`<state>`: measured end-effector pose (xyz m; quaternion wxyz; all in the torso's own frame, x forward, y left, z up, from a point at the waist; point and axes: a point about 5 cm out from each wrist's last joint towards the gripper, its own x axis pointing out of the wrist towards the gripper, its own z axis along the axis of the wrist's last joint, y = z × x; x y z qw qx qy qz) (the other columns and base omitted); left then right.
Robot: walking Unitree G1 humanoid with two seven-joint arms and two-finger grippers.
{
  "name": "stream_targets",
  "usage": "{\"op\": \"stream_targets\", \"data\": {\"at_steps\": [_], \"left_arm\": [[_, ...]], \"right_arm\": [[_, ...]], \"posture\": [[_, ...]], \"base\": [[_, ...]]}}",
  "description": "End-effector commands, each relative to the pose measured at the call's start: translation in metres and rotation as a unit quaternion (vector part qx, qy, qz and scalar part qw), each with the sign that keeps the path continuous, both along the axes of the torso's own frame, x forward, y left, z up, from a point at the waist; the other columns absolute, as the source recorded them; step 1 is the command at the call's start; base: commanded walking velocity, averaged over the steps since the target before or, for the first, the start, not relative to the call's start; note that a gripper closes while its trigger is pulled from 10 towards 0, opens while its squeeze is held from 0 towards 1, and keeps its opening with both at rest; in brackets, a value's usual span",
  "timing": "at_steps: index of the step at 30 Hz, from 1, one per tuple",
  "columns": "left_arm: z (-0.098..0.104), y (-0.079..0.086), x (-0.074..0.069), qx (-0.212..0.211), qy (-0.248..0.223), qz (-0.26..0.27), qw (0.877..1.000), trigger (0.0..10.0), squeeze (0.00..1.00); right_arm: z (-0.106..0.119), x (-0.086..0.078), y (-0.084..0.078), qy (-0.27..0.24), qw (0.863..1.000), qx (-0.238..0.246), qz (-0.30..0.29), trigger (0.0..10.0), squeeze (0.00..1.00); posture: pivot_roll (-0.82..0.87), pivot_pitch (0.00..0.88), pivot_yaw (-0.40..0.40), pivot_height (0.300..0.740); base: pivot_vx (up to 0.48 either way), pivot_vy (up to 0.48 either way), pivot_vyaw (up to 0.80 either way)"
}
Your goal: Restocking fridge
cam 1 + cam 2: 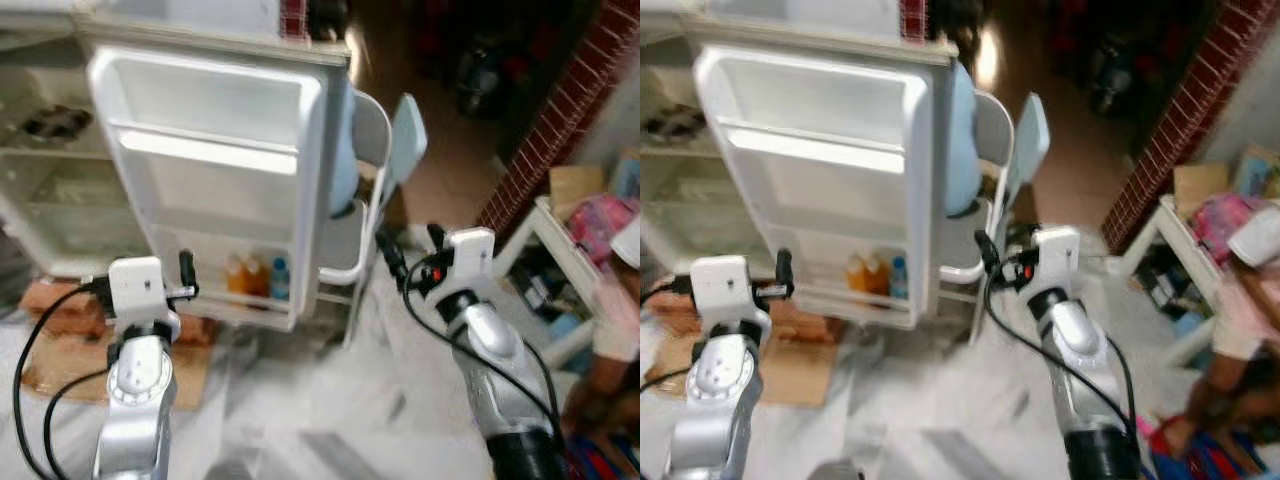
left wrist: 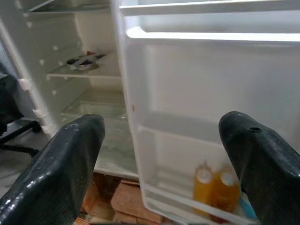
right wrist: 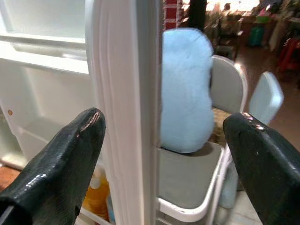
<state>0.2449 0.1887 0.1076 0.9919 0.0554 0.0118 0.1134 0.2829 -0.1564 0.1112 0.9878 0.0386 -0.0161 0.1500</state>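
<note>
The white fridge stands with its door (image 1: 215, 170) swung wide toward me. Its lowest door shelf holds two orange bottles (image 1: 245, 278) and a small blue-capped bottle (image 1: 280, 280). My left gripper (image 1: 180, 285) is raised in front of the door's lower left corner, open and holding nothing. In the left wrist view the orange bottles (image 2: 213, 187) sit between its spread fingers (image 2: 70, 154). My right gripper (image 1: 412, 248) hovers to the right of the door's edge (image 3: 136, 108), open and holding nothing. The fridge interior (image 1: 50, 180) has pale shelves, one carrying a dark item (image 2: 84, 61).
A white folding chair (image 1: 345, 250) with a light blue cushion (image 3: 185, 93) stands just behind the door. A brick wall (image 1: 560, 110) and a cluttered white table (image 1: 555, 235) are at the right, with a person (image 1: 615, 320) at the edge. Bricks (image 1: 60, 305) prop the fridge.
</note>
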Motion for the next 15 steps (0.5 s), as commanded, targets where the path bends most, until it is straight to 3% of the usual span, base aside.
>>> {"op": "stream_targets", "data": {"at_steps": [1,10,15], "left_arm": [[0.003,0.0018,-0.0001,0.003,-0.003,0.003,1.0,10.0,0.0],[0.0024,-0.0013,0.0006,-0.002,0.0,0.005,1.0,10.0,0.0],[0.0021,-0.0024,-0.0014,0.0,0.002,0.009,1.0,10.0,0.0]], "right_arm": [[0.0051,0.0003,-0.0001,-0.006,1.0,0.001,0.0,10.0,0.0],[0.006,0.0018,-0.0036,-0.002,1.0,-0.006,-0.007,10.0,0.0],[0.0057,0.0019,-0.0021,0.0,1.0,-0.006,-0.004,10.0,0.0]], "posture": [[0.06,0.0,-0.069,0.74],[0.07,0.0,-0.07,0.74],[0.07,0.0,-0.074,0.74]], "base": [[0.465,0.0,0.0],[0.459,0.0,0.0],[0.0,0.0,0.0]]}}
